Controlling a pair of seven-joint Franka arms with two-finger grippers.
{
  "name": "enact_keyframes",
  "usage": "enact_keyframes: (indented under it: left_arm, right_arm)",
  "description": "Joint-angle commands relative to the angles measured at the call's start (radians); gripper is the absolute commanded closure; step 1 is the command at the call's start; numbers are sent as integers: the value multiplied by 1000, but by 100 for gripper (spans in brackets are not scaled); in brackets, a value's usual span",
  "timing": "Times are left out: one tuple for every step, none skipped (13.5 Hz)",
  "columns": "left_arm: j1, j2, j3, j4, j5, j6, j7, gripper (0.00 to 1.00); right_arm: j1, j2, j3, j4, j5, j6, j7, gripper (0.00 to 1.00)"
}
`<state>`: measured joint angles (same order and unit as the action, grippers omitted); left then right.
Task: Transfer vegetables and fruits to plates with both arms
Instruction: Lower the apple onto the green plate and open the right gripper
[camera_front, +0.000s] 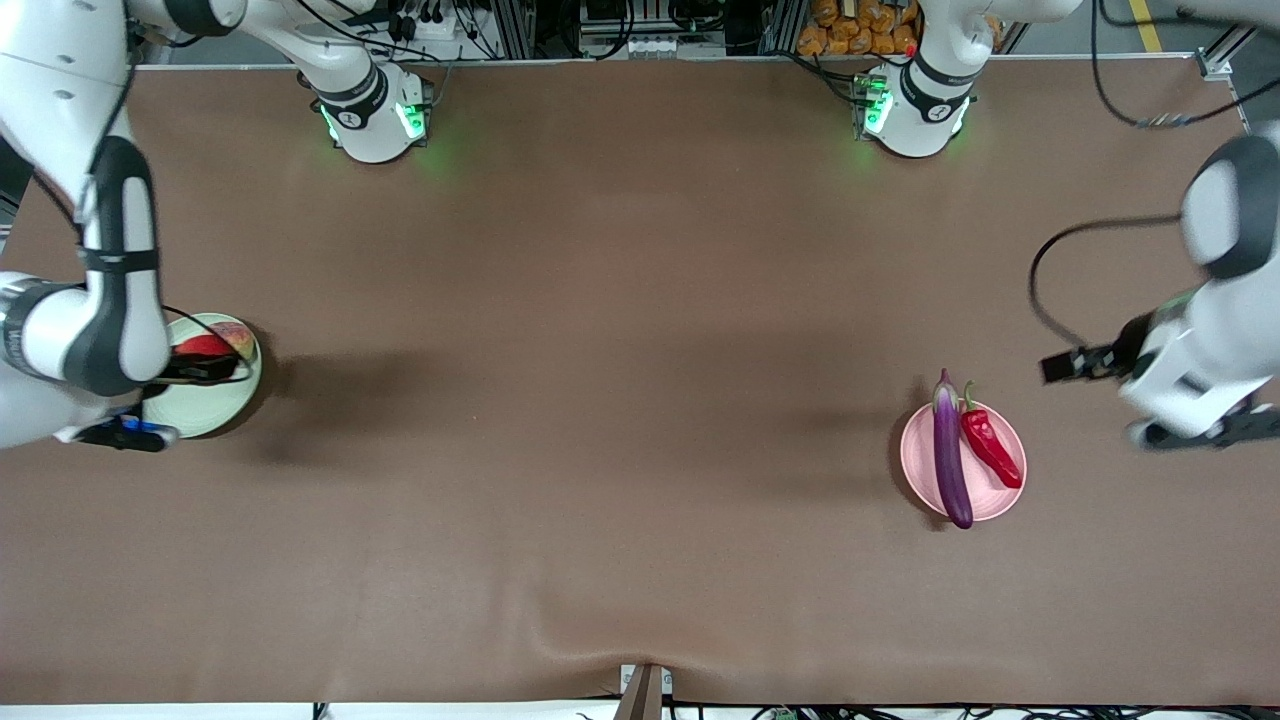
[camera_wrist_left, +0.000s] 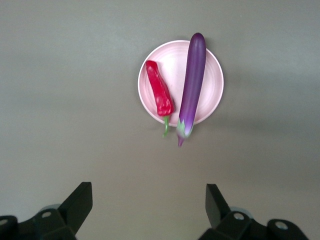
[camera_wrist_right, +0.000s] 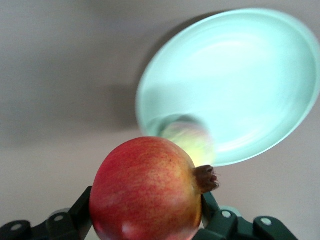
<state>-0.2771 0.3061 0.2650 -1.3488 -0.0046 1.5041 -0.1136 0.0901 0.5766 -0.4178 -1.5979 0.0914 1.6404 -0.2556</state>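
**No legible text in any view**

Checked all three views for writing. Nothing readable found. Both arm bases carry a small dark round emblem near the green lights, right arm's base and left arm's base, but no letters or figures can be made out on either. Pink plate, mint green plate, produce and brown surface bear no labels, numbers, brands or signs.
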Motion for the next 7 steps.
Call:
enact_keyframes:
  left_arm:
    - [6, -97, -12, -43, -9, -62, 37, 0]
    - [16, -119, -13, -52, -8, -65, 57, 0]
    - [41, -128, -23, -55, -6, -70, 74, 0]
    - [68, -134, -77, -53, 4, -70, 72, 0]
    - [122, -166, -140, -58, 18, -70, 72, 0]
    - [168, -208, -189, -85, 23, -70, 75, 0]
    - [192, -260, -222, -133, 23, -68, 77, 0]
  right_arm:
    - [-65, 45, 21, -2, -33, 79, -149, 100]
    - [-72, 63, 21, -1, -27, 91, -168, 100]
    - [-78, 68, 21, 0, -27, 105, -171, 100]
    - [-85, 75, 19, 0, -27, 130, -175, 100]
    - [-104, 89, 21, -2, -31, 162, -183, 100]
    - [-118, 100, 21, -1, -30, 182, -213, 90]
    - [-124, 104, 21, 3, -25, 185, -246, 36]
